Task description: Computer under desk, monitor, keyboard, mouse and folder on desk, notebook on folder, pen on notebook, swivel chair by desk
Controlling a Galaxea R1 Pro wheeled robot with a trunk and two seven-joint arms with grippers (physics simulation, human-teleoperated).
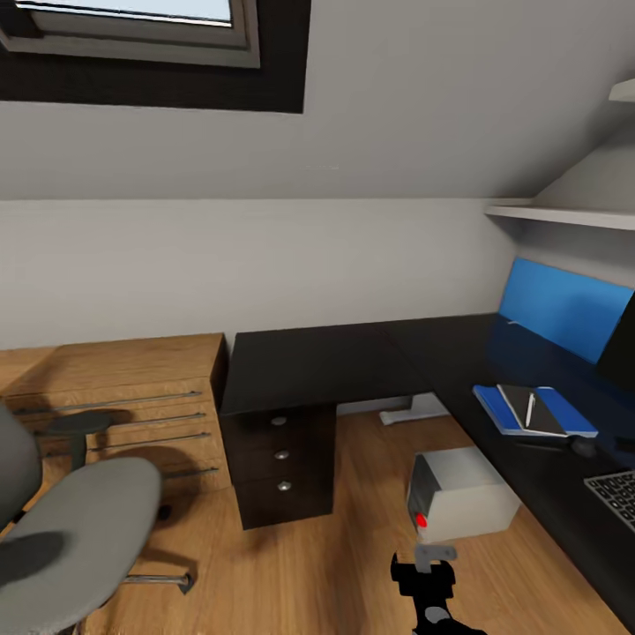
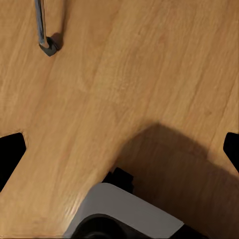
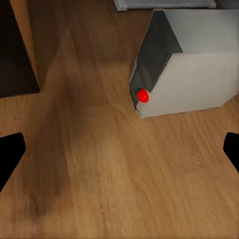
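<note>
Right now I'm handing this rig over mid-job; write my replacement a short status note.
Right end effector open, empty, facing the computer, which sits on the floor under the desk.
Left end effector open, empty, over the floor.
Done: folder on desk, notebook on it, pen on top; keyboard on desk, what looks like the mouse beside it.
Left: roll swivel chair to desk.

Even, soft daylight from the skylight (image 1: 132, 22); blurry shadows on the floor (image 3: 99, 164); renders slightly soft, no glare.
</note>
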